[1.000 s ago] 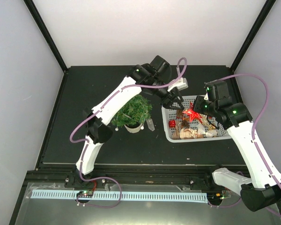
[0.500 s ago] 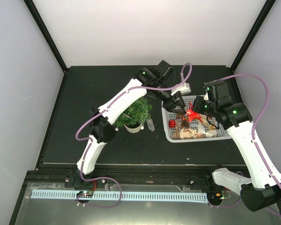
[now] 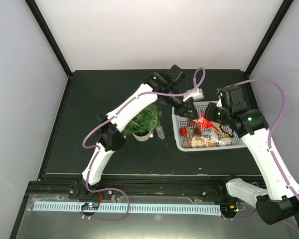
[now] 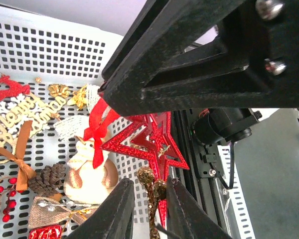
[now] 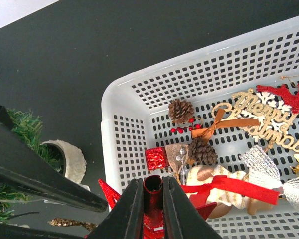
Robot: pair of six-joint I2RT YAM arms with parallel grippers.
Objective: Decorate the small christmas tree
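Note:
The small green christmas tree (image 3: 145, 118) stands on its whitish round base (image 3: 142, 135), left of the white basket (image 3: 182, 144); part of it shows in the right wrist view (image 5: 25, 129). My right gripper (image 3: 208, 121) is shut on the tube socket (image 5: 153, 191) of a red glitter star (image 3: 204, 121) and holds it above the basket. My left gripper (image 3: 189, 110) is closing on a gold glitter sprig (image 4: 152, 196), right beside the star (image 4: 154, 144) over the basket's left part.
The basket (image 5: 119, 144) holds several ornaments: pine cones (image 5: 181, 110), a small red gift box (image 5: 156, 158), a gold "Merry Christmas" sign (image 5: 261, 122), a snowman with a red ribbon (image 4: 89, 169). A small clear object (image 3: 159, 132) lies by the tree's base.
My left gripper has moved down a little over the basket, next to the red star. The right arm has barely moved.

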